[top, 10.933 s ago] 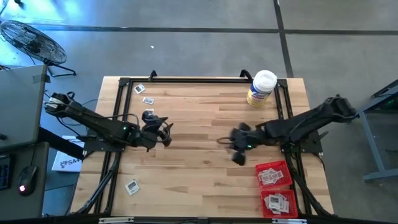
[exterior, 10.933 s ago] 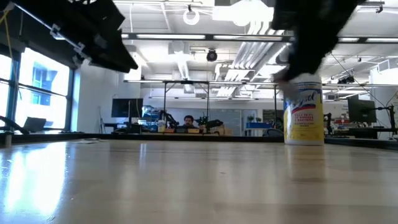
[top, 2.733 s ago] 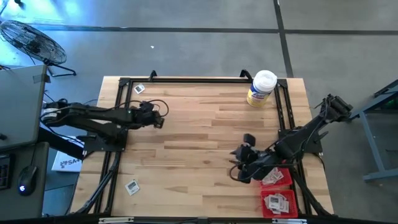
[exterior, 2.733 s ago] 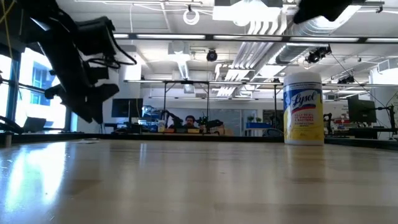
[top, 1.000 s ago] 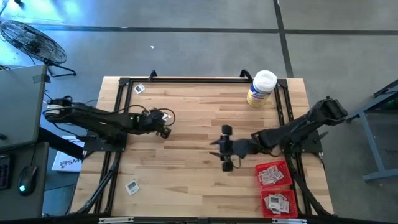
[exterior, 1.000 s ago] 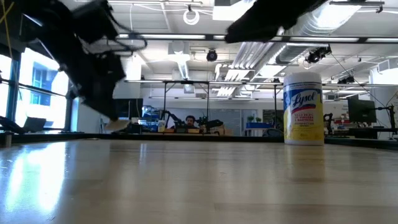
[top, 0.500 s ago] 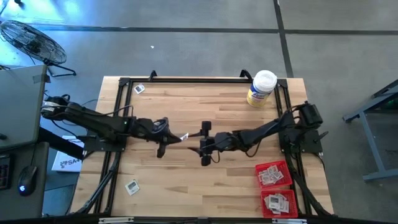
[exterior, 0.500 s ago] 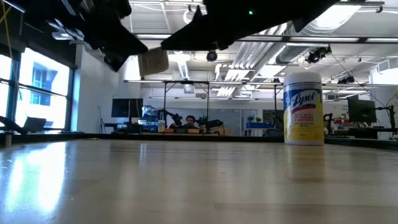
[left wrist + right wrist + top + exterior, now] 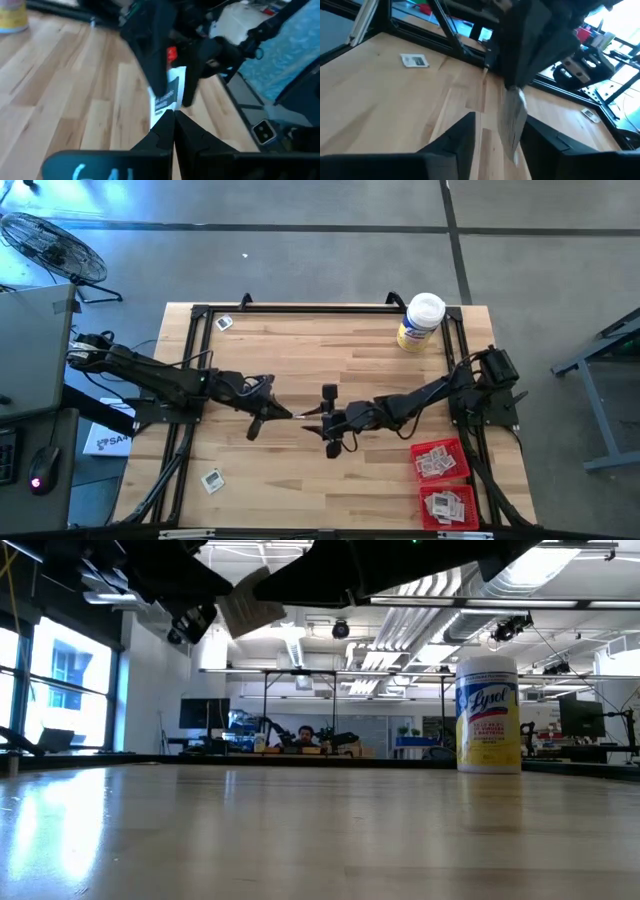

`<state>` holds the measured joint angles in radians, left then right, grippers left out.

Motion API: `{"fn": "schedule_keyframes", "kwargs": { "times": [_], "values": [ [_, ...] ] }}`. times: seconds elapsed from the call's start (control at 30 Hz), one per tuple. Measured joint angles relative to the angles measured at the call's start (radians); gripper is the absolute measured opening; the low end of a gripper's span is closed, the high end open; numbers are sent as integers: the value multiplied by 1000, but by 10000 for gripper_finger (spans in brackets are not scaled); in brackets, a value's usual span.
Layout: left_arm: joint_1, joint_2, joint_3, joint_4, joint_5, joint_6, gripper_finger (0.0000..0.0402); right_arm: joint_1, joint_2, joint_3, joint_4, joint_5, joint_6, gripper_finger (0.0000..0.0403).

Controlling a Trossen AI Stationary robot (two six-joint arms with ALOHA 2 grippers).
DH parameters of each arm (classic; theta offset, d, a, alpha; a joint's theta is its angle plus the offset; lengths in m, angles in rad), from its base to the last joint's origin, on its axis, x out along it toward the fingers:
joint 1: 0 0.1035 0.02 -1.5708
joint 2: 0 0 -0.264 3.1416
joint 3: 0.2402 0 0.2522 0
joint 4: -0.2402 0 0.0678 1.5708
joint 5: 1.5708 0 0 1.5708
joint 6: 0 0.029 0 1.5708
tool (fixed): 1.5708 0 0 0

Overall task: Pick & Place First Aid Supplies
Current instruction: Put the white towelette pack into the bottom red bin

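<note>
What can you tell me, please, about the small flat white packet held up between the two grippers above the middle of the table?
The small flat white packet is a thin rectangle with dark print on its face, apparently paper or foil. It hangs edge-on in the air above the wooden table, clear of the boards. The left gripper is shut on one of its edges. The right gripper stands open around it, its fingers either side of the packet; contact cannot be told.

My left gripper [image 9: 278, 412] is clamped tight and raised above mid-table, arm stretched inward. My right gripper [image 9: 318, 413] faces it, fingers parted, arm reaching across from the right.
</note>
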<state>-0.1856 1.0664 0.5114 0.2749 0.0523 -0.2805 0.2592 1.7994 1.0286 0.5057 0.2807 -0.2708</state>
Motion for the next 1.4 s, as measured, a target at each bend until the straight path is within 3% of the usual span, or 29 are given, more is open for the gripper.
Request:
{"fn": "schedule_keyframes", "kwargs": {
  "times": [0.2,0.37,0.5,0.67,0.8,0.97,1.1,1.23,1.4],
  "values": [
    [0,0,0,29,34,19,0,-2,0,-1,25,2,9,85],
    [0,0,0,29,35,47,0,-1,0,-1,31,4,75,14],
    [0,0,0,29,34,72,12,5,-1,-1,16,28,111,12],
    [0,-9,0,5,38,74,67,46,-23,-2,-39,117,119,4],
    [0,-53,0,-90,69,75,126,94,-92,-2,-200,166,189,3],
    [-29,-132,0,-284,30,72,171,186,-258,-1,-582,165,425,3],
    [-84,-148,0,-367,-56,66,177,268,-398,-1,-922,77,737,2],
    [-120,-148,0,-393,-116,63,177,349,-505,-1,-1243,-132,1067,2],
    [-123,-146,0,-390,-175,59,177,434,-534,-1,-1449,-357,1410,1]
  ]
}}
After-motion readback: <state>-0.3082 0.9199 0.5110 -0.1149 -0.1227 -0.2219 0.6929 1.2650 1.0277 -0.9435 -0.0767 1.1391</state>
